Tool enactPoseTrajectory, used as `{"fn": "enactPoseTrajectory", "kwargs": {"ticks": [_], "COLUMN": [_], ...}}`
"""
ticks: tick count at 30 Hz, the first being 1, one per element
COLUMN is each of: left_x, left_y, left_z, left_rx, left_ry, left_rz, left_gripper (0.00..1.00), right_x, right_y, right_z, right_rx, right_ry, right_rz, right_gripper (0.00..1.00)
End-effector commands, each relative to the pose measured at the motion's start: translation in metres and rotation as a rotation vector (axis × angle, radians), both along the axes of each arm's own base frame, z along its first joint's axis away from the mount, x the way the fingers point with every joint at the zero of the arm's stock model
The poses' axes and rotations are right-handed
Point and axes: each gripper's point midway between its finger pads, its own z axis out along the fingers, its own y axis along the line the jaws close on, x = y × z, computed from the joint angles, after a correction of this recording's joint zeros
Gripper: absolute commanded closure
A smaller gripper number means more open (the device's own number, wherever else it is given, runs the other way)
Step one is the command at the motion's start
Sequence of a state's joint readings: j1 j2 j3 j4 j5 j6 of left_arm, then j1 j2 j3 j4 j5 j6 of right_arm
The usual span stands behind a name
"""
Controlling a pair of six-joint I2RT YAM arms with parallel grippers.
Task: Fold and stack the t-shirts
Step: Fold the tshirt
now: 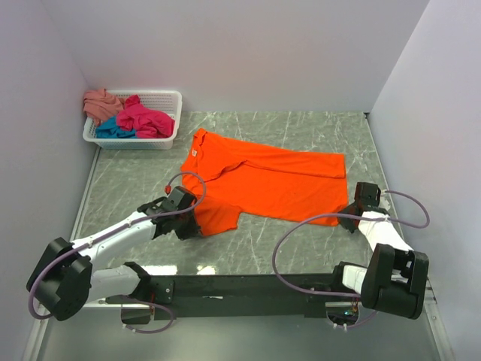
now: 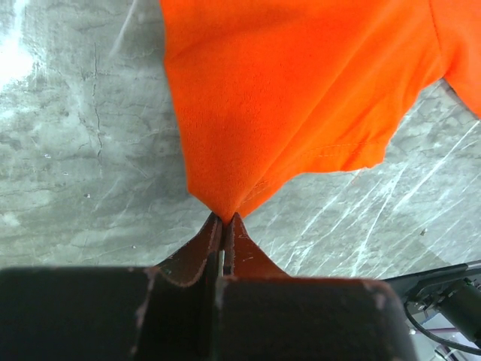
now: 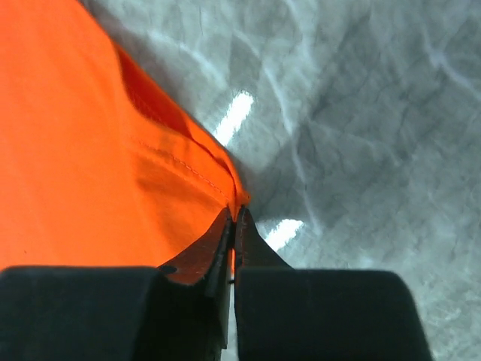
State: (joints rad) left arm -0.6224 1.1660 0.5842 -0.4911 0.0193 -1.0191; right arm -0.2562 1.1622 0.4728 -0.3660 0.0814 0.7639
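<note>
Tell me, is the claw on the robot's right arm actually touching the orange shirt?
Touching. The right wrist view shows the right gripper shut on the hemmed corner of the orange t-shirt, with the cloth pinched between its closed tips.

Orange t-shirt (image 1: 270,180) lies spread; left tool (image 1: 198,226) and right tool (image 1: 348,212) seemingly pinch its corners.

Illumination is bright, diffuse and overhead. The counter (image 1: 301,128) reflects white glare patches, strongest in the wrist views. Shadows are soft and short. The top view is sharp; each wrist view's near foreground is dark and soft-focused.
</note>
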Motion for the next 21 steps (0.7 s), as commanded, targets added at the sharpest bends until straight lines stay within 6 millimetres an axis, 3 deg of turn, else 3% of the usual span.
{"fn": "enactPoseTrajectory", "kwargs": {"ticks": [1, 5, 6, 9, 12, 20, 21], "left_x": [0.006, 0.005, 0.004, 0.002, 0.008, 0.055, 0.066], "left_y": [-0.001, 0.009, 0.011, 0.014, 0.010, -0.009, -0.010], "left_z": [0.013, 0.023, 0.025, 0.031, 0.037, 0.058, 0.068], "left_rx": [-0.012, 0.040, 0.050, 0.050, 0.044, -0.011, -0.022], "left_ry": [-0.026, -0.006, -0.009, -0.016, -0.033, -0.094, -0.126], "left_rz": [0.025, 0.056, 0.060, 0.062, 0.048, 0.016, 0.020], "left_gripper": [0.99, 0.99, 0.99, 0.99, 0.99, 0.99, 0.99], "right_x": [-0.022, -0.042, -0.047, -0.044, -0.042, -0.029, -0.029], "right_y": [0.009, 0.025, 0.025, 0.023, 0.025, 0.021, 0.021], "right_z": [-0.007, 0.011, 0.024, 0.048, 0.055, 0.058, 0.059], "right_rx": [0.033, 0.094, 0.085, 0.076, 0.089, 0.069, 0.068], "right_ry": [0.069, 0.066, 0.042, -0.034, -0.037, -0.009, 0.006], "right_rz": [0.024, 0.021, 0.002, -0.038, -0.031, 0.033, 0.041], "right_gripper": [1.00, 1.00, 1.00, 1.00, 1.00, 1.00, 1.00]}}
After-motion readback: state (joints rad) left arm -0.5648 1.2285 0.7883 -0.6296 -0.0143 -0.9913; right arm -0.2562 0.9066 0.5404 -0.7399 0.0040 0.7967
